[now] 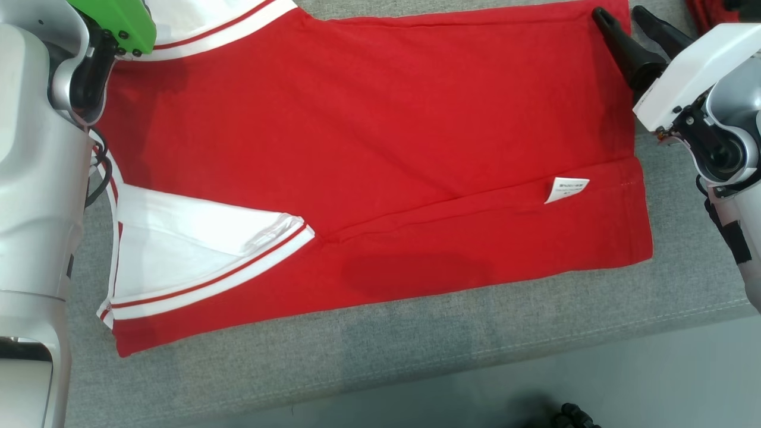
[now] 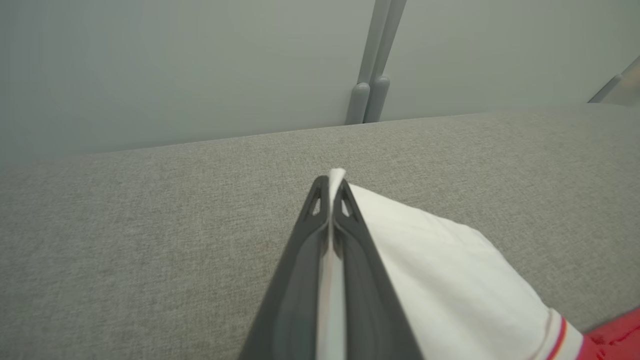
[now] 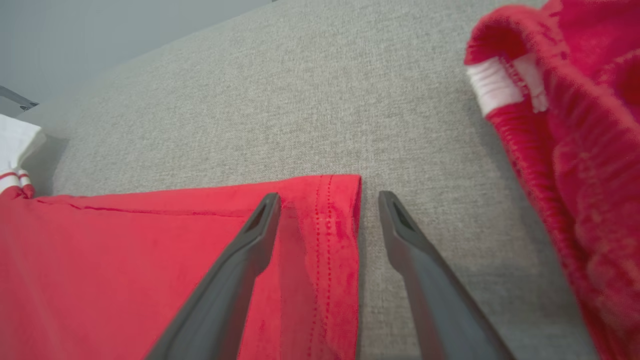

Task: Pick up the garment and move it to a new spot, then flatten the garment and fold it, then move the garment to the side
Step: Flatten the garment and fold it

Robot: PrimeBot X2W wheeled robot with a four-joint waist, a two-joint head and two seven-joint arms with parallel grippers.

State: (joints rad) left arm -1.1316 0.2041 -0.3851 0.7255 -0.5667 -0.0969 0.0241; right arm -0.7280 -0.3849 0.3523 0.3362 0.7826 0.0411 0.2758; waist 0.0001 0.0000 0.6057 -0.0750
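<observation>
The garment, a red shirt with white sleeves trimmed in red stripes, lies spread flat on the grey cloth-covered bench. In the head view its long axis runs across the picture, sleeve end toward the robot's left and hem toward its right. The nearer long edge is folded in over the body, with a small white label showing close to the hem. The near sleeve lies flat at the lower left. The far sleeve is caught at its tip by the left gripper, whose fingers are pressed together on a thin fold of the white cloth just above the bench. The right gripper is spread wide at the far hem corner, one finger over the red cloth and the other over bare bench, straddling the stitched edge; whether either finger touches cannot be told. A second red heap lies on the bench just beyond that corner.
</observation>
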